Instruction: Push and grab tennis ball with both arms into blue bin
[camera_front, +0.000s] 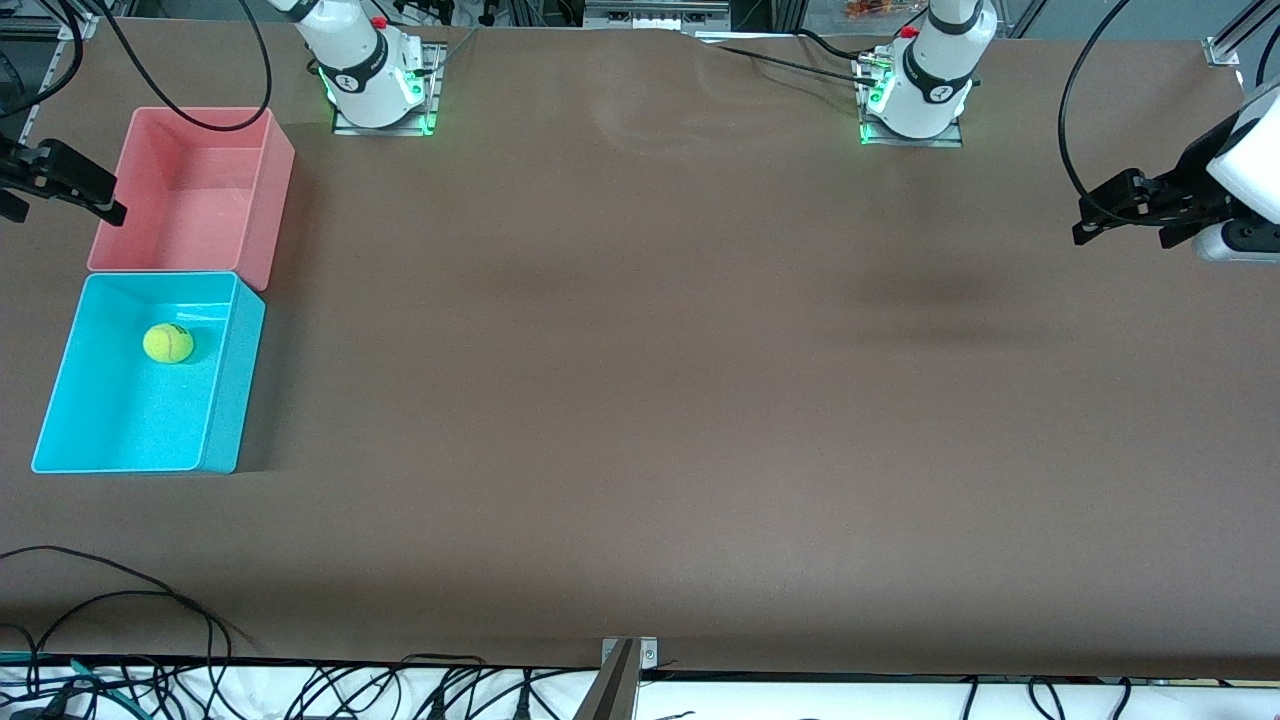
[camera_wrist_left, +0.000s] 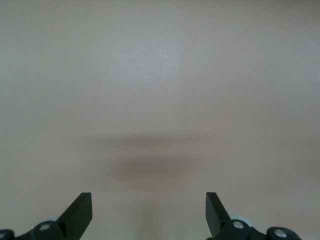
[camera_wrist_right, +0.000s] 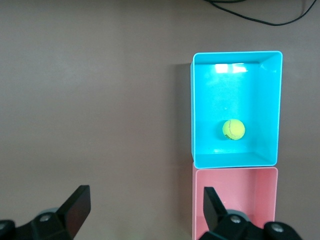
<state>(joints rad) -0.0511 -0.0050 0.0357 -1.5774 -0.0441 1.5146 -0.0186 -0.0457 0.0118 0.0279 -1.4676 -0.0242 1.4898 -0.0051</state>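
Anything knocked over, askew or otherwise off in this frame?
Nothing stands out. The tennis ball lies inside the blue bin, which sits upright, flush against the pink bin. Both end effectors, left and right, are open and empty at the table's ends.

The fuzzy yellow-green tennis ball (camera_front: 168, 343) rests inside the blue bin (camera_front: 228, 400), on its floor. The open-top bin sits at the right arm's end of the surface, nearer the front camera than the pink tub (camera_front: 272, 190) it touches.
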